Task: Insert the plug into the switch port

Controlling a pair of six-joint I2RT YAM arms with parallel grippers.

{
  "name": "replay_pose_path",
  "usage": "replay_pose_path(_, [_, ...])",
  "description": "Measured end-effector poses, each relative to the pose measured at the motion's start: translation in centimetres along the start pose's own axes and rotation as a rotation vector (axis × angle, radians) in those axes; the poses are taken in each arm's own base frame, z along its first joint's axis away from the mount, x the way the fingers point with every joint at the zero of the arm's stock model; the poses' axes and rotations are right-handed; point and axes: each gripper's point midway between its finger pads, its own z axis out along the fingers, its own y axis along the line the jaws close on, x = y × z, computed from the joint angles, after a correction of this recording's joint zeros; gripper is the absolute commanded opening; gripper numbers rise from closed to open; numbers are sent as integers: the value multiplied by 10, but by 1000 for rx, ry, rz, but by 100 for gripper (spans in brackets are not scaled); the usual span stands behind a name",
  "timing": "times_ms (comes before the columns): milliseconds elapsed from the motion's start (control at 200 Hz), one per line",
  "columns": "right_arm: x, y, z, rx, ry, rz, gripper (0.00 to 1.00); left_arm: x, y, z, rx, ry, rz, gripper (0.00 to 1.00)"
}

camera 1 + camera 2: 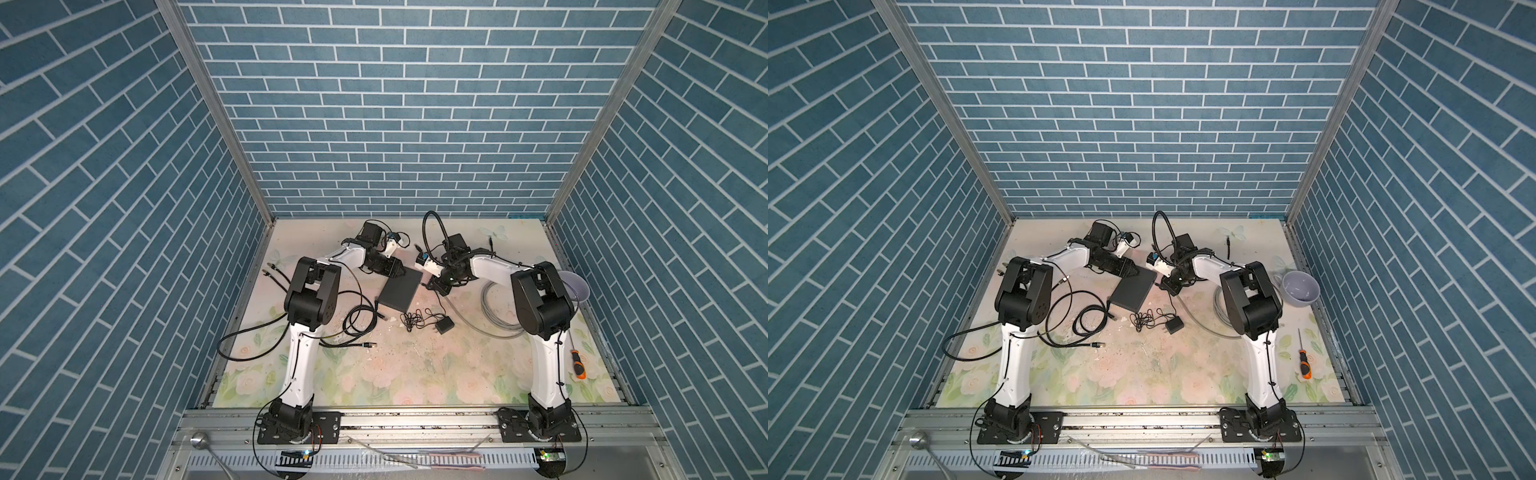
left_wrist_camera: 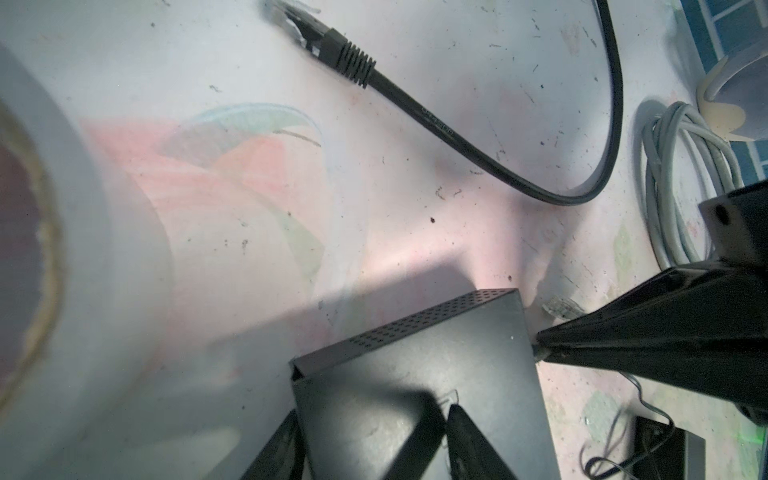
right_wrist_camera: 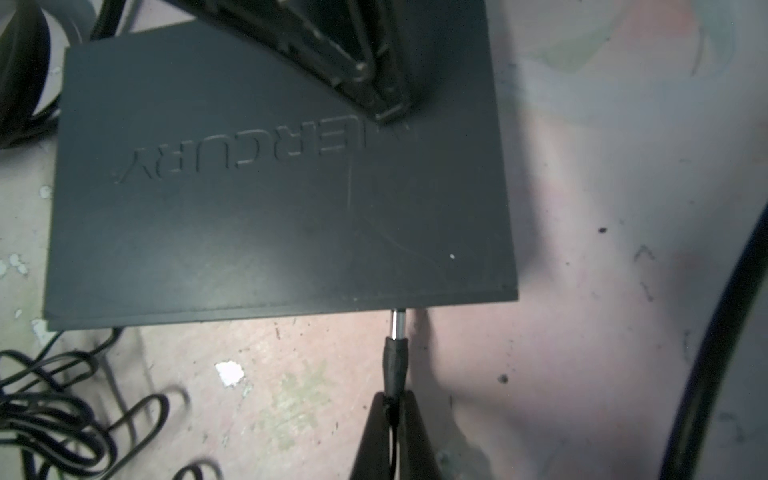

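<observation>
Plug [image 3: 396, 357]: black barrel type with a bare metal tip. Its rear end is clenched between the 2 fingers of the right gripper [image 3: 392, 405]. The tip meets the side edge of the switch [image 3: 270, 208], with most of the metal outside.

Right gripper [image 1: 428, 284]: closed on the plug, just right of the switch, near frame centre in both top views.

Switch [image 1: 397, 291]: flat black box with raised lettering MERCURY on its top. It lies flat and slanted on the flowered table [image 1: 415, 374], at frame centre.

Left gripper [image 2: 374, 415]: jaws apart, nothing clamped. 1 finger [image 2: 469, 440] lies over the switch top, the other just beside its edge. In a top view the left gripper [image 1: 1136, 271] sits at the switch's upper corner.

Adapter [image 1: 442, 326]: small black cube, lower right of the switch, with its thin cord [image 1: 411, 320] tangled beside it.

Grey cable [image 1: 494, 311]: coiled right of the switch, partly under the right arm.

Black cables [image 1: 353, 320]: looped left of the switch.

Cup [image 1: 1300, 287]: at the table's right edge.

Screwdriver [image 1: 1304, 365]: orange and black handle, lower right.
</observation>
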Motion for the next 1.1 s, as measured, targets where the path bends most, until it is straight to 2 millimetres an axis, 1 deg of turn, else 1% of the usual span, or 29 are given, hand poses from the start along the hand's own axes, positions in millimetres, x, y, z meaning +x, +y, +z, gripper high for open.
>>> replay_pose_path(195, [-3, -7, -1, 21, -18, -6, 0, -1, 0, -1, -3, 4, 3, 54])
replay_pose_path(660, [-5, -7, 2, 24, -38, -17, 0, 1, -2, -1, 26, 6, 17, 53])
replay_pose_path(1100, [-5, -8, 2, 32, -38, -38, 0, -5, -3, 6, 84, 16, 72, 53])
